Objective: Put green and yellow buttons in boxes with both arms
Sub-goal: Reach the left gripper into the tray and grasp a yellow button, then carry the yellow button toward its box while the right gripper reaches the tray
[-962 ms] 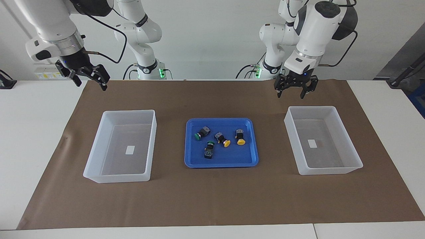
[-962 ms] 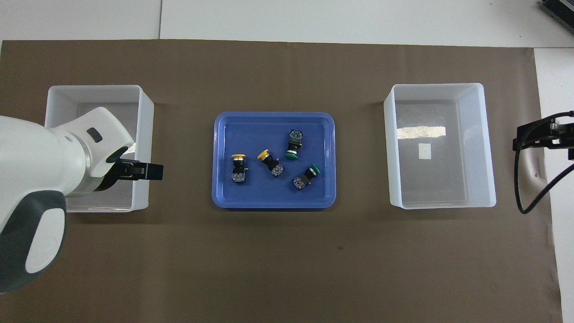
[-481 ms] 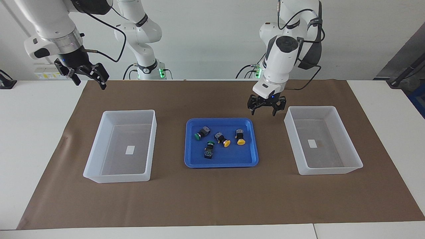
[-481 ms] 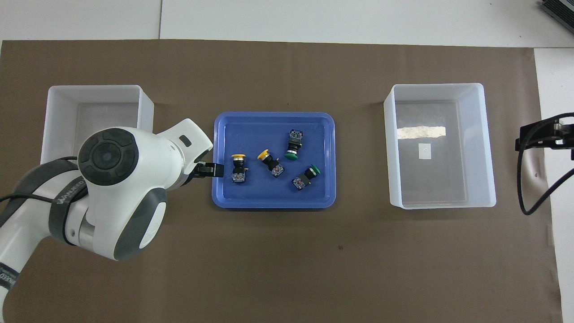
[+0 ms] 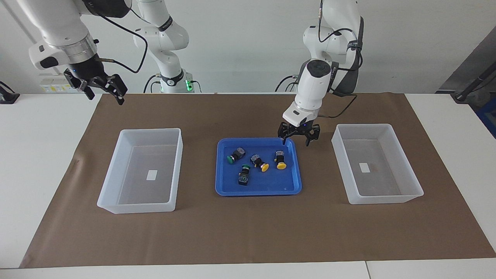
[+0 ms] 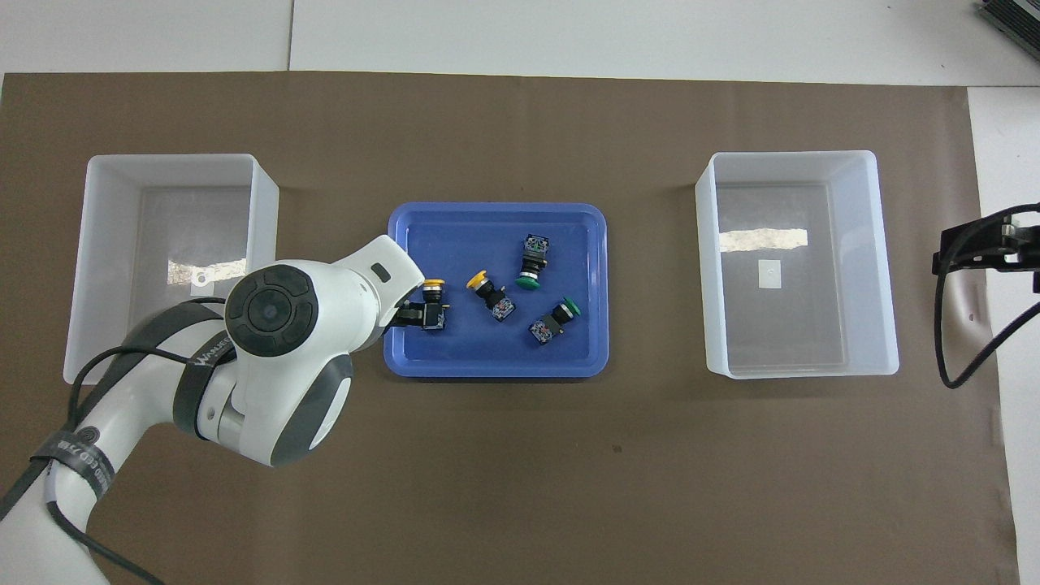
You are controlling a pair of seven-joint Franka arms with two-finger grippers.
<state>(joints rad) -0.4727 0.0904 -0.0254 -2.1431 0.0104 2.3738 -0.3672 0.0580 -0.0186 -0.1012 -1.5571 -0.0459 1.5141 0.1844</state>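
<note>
step: picking first yellow button (image 5: 281, 159) in blue tray (image 5: 232, 190) | left hand (image 5: 296, 133) hanging over tray corner, wide open, empty (lowering squarely would straddle the body) | right hand (image 5: 101, 87) waiting open, empty | boxes (image 5: 112, 186) unfilled

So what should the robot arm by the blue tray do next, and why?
Probably lower the open left gripper onto the yellow button just below it. All four buttons lie in the blue tray, both boxes hold none, and the right gripper waits near the right-hand box.
</note>
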